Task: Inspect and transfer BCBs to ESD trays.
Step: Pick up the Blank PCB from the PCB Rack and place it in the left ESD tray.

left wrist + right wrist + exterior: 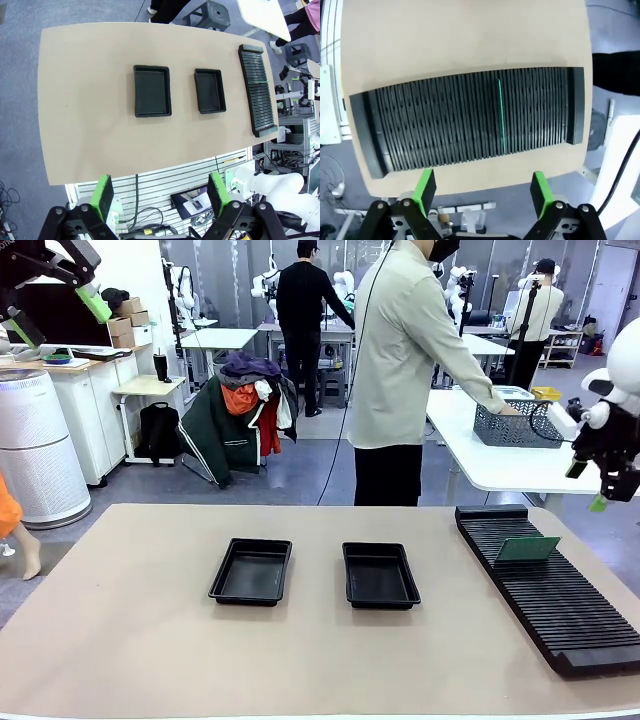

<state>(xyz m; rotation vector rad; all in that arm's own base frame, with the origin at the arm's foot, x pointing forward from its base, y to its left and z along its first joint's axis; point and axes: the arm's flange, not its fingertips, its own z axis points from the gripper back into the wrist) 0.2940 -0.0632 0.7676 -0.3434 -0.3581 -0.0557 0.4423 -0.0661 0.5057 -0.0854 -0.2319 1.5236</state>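
Two empty black ESD trays (250, 572) (380, 576) lie side by side in the middle of the tan table (120, 640). One green BCB (528, 548) stands on edge in a slot of the black ribbed rack (560, 590) at the right. In the right wrist view the BCB (502, 117) is a thin green line across the rack (445, 125). My left gripper (60, 317) hangs open high at the upper left, far from the trays (152, 91) (210, 91). My right gripper (588, 486) (483, 190) hovers open above the rack's outer side, holding nothing.
A person stands beyond the far edge, turned to a white side table, with a hand at a grey mesh basket (518, 425). In the left wrist view the rack (257, 90) lies along one end of the table, with open tabletop around the trays.
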